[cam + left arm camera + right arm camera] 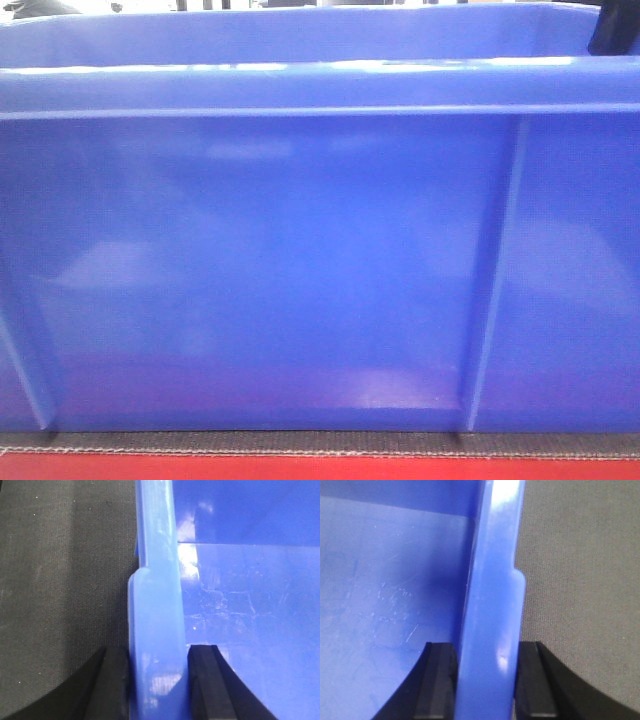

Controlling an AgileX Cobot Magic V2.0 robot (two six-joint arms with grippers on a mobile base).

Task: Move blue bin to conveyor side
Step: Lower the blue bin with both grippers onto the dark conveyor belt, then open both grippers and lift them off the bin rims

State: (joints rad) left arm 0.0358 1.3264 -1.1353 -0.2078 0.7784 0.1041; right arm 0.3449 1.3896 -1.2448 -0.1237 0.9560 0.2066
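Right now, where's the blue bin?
The bin fills the front view, resting on a dark mat. Both wrist views show its rim pinched from opposite sides: left tool on one wall, right tool on the other.

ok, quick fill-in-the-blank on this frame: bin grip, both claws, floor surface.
1. The left claw is clamped on the blue bin's ____.
2. The right claw grips the same part, with one finger inside the bin and one ____.
3. The inside of the bin looks ____.
4. The mat beside the bin is dark ____.

Missing words: rim; outside; empty; grey
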